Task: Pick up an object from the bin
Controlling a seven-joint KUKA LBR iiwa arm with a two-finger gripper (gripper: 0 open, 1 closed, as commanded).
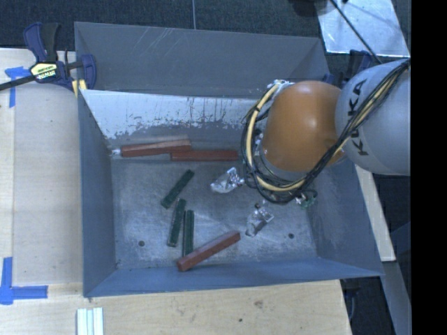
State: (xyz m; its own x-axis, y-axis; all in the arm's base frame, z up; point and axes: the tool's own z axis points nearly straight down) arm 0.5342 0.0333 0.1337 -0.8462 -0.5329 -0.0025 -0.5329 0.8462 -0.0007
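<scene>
My gripper (244,201) hangs below the arm's orange cover, right of the bin's middle. It is open: one metal fingertip (227,181) points left and the other (260,220) points toward the front, with only bare bin floor between them. Nearest is a red-brown bar (208,250), lying slanted near the front wall, its right end just below and left of the front fingertip. A dark green stick (177,188) lies tilted to the left of the gripper.
Two more dark green sticks (176,222) (188,232) lie side by side left of centre. Two red-brown bars (155,149) (204,155) rest end to end along the back wall. The arm and its cables cover the bin's right part.
</scene>
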